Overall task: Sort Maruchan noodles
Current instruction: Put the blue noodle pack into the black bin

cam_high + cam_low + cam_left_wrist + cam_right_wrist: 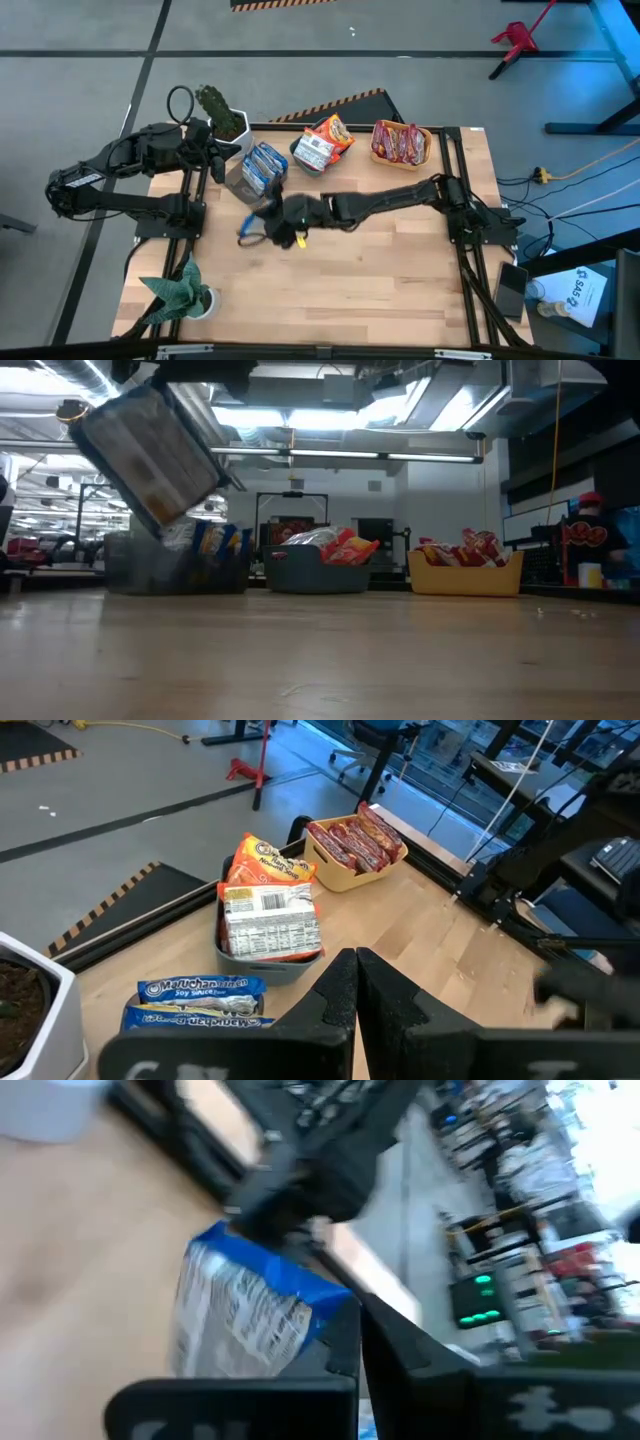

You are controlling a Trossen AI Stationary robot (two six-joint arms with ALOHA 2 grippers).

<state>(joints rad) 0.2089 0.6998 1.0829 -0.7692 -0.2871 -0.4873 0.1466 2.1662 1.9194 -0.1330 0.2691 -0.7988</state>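
The right gripper hung over the middle of the table, a little toward the left edge, with its arm reaching in from the right edge. Its fingers were clamped on a blue-and-silver noodle packet, which was held clear of the wood and tilted; in the low view that packet hung high in the air, one corner down, above the grey bin.

The left gripper was pulled back at the table's far left corner, beside a white pot with a green plant. Its fingers were pressed together with nothing between them.

Three bins stood in a row along the far edge. The grey bin, nearest the left edge, held blue-and-yellow packets standing on edge. The teal bin, in the middle of the row, held orange-yellow packets and one lying silver back up. The yellow bin, toward the far right corner, held red-maroon packets.

A second plant in a white pot stood at the near left corner. The rest of the wood between the bins and the near edge carried no packets.
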